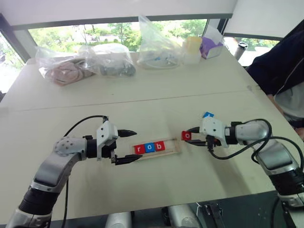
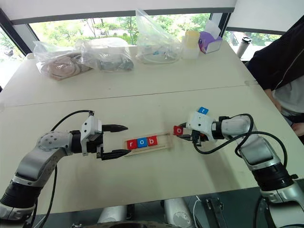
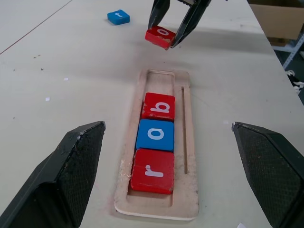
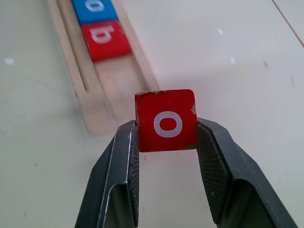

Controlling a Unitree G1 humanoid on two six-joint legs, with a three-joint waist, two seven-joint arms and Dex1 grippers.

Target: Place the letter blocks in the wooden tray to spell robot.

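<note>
The wooden tray [image 1: 159, 147] lies flat near the desk's front edge, a long pale holder with a raised rim. In its slot sit three tiles touching in a row: a red r [image 3: 152, 171], a blue o [image 3: 156, 135] and a red b [image 3: 158, 106], leaving the right end bare. A red o tile [image 4: 166, 120] is off the desk, just beyond that bare end, pinched between gripper fingers. A blue tile [image 1: 208, 114] lies flat farther back.

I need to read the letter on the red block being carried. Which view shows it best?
The right wrist view: the red block sits close up between the right end effector fingers, its white o facing the camera. The left wrist view shows it small and tilted; both eye views show it tiny beside the wooden tray.
</note>
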